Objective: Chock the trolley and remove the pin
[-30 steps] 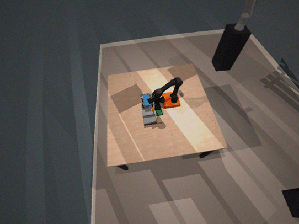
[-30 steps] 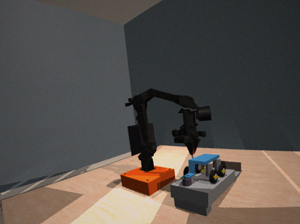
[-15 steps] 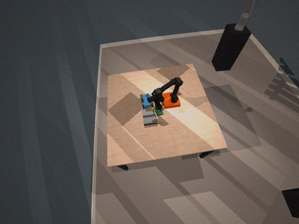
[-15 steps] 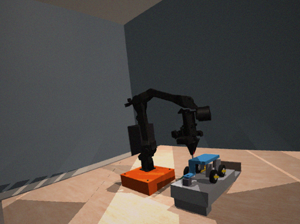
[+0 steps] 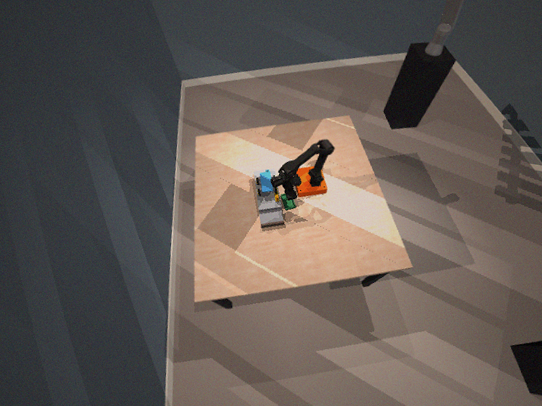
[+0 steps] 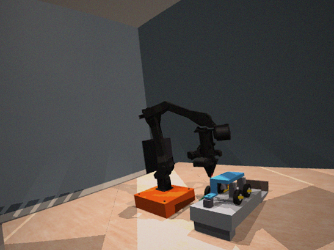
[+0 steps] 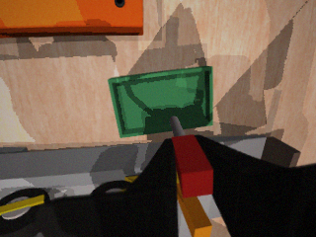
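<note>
My gripper point(image 5: 291, 197) point(image 6: 211, 175) point(image 7: 182, 143) points down, shut on the stop pin point(image 7: 197, 172) by its red head. The grey shaft points toward the green tray point(image 5: 288, 203) point(image 7: 155, 91), which lies on the table beside the ramp point(image 5: 272, 216) point(image 6: 211, 215) point(image 7: 64, 163). The pin is above the ramp's tray side, clear of the ramp. The blue trolley point(image 5: 265, 181) point(image 6: 229, 176) stands upright on the ramp. The yellow chock point(image 5: 277, 198) point(image 7: 195, 217) shows its orange handle in the wrist view; my finger hides its contact with the wheel.
The arm's orange base point(image 5: 311, 188) point(image 6: 164, 203) point(image 7: 74, 17) stands on the tray's side of the ramp. A dark end wall point(image 6: 261, 184) point(image 7: 282, 154) rises at the ramp's end. A grey block point(image 6: 208, 203) stands by the trolley's uphill end.
</note>
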You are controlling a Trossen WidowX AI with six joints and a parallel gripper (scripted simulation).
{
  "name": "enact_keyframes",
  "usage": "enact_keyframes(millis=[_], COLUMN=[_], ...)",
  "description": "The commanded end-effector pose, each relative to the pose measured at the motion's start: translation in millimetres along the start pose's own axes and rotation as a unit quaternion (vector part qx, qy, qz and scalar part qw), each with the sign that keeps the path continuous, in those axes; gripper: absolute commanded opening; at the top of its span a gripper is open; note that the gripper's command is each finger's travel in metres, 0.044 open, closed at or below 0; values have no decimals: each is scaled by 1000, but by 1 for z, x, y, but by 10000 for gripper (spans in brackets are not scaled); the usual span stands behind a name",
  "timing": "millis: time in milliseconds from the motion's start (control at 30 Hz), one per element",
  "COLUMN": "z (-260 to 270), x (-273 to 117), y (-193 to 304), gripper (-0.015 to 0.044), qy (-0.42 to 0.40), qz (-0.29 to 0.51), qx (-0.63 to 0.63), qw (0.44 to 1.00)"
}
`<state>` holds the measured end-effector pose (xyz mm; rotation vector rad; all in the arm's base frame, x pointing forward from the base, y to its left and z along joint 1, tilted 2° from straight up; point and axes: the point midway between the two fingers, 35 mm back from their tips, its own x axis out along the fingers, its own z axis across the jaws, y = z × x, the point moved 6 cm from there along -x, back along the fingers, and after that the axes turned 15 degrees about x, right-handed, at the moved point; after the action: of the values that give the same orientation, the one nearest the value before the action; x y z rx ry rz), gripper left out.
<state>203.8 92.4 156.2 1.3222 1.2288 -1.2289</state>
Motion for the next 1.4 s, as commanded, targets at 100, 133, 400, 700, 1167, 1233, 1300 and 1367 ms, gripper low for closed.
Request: enact_keyframes(millis=[100, 133, 400, 700, 1167, 1233, 1300, 1367], z=[3, 2, -8, -16, -8, -7, -5, -4], x=[20, 23, 46, 62, 64, 64, 65, 65], y=[0, 0, -3, -6, -4, -3, -3, -2], gripper=[0, 0, 0, 0, 190, 190, 190, 190], qy=[62, 66, 70, 70, 70, 70, 70, 70], qz=[-17, -18, -19, -19, -19, -19, -19, -19], qx=[0, 0, 0, 0, 0, 0, 0, 0], qw=[998, 998, 997, 997, 997, 997, 997, 997])
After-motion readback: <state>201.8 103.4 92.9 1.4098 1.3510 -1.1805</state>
